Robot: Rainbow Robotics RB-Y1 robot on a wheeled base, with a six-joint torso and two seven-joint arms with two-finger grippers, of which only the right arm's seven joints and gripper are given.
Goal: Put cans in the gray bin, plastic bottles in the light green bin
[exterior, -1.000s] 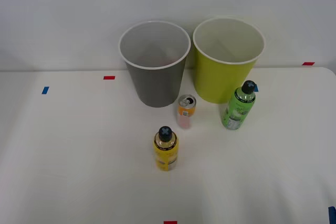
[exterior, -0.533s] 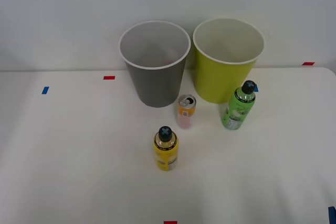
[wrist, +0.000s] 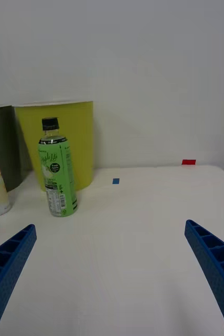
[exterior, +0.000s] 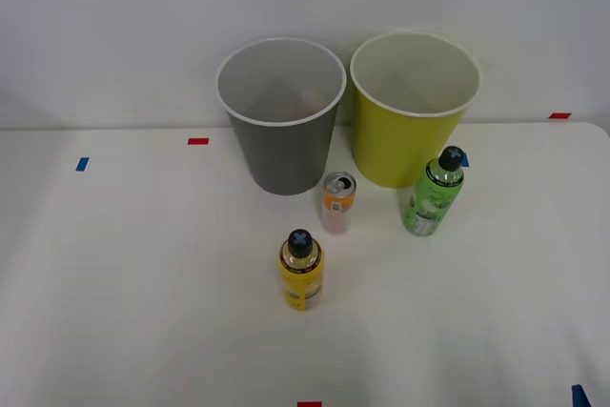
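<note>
Green bottle stands upright on surface, just in front of lime bin; can between it and gray bin, yellow bottle nearer robot. Prob light, smooth, thin plastic w/ slick label: grab mid-body, gently. Gripper fingers spread wide, holding nothing.

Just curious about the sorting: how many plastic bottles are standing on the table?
2. The green bottle stands in front of the light green bin. The yellow bottle stands nearer the robot, in front of the can. Nothing seems hidden.
</note>
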